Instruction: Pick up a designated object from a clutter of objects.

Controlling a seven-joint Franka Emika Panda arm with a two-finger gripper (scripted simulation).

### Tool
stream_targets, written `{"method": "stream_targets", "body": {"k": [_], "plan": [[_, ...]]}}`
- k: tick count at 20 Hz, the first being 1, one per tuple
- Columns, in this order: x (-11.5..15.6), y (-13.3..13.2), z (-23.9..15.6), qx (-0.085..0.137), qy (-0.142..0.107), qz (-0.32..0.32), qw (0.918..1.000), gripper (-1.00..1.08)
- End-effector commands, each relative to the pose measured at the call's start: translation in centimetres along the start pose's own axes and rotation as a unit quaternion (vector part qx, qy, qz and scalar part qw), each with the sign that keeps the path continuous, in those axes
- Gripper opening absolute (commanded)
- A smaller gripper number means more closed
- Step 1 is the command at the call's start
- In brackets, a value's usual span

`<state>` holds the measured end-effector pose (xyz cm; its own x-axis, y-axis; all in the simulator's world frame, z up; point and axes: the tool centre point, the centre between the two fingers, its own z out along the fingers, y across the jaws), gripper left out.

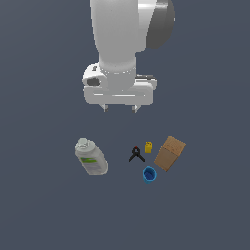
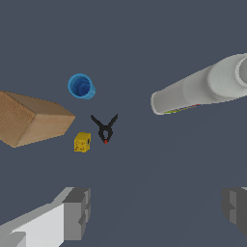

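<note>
1. In the exterior view I see my claw [image 1: 119, 109] hanging above the clutter, its fingers apart and holding nothing.
2. The blue cup [image 1: 149, 174] stands upright on the table [image 1: 44, 210], just beside the brown wooden block [image 1: 170, 153], near the black clamp [image 1: 136, 154] and yellow block [image 1: 148, 147]; the bottle [image 1: 91, 156] lies well apart.
3. In the wrist view, the blue cup [image 2: 81, 87] sits open-mouthed, apart from the wooden block [image 2: 29, 118], clamp [image 2: 104, 129] and yellow block [image 2: 82, 142].

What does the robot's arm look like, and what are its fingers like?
The arm is thick, round and glossy white, with a dark grey cap at one joint. Its white boxy gripper ends in two small grey fingers with blocky, ridged pads. No cables or markings show.
</note>
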<state>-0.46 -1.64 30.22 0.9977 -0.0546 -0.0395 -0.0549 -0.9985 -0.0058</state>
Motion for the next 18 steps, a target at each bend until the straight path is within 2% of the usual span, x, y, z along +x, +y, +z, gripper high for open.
{"method": "stream_targets", "body": {"k": [1, 10, 18], "plan": [[0.0, 0.0, 0.0, 0.000, 0.000, 0.000, 1.0000, 1.00], [0.8, 1.6, -1.1, -0.012, 0.018, 0.014, 0.9997, 1.00], [1.2, 1.3, -0.7, -0.012, 0.018, 0.014, 0.9997, 1.00]]}}
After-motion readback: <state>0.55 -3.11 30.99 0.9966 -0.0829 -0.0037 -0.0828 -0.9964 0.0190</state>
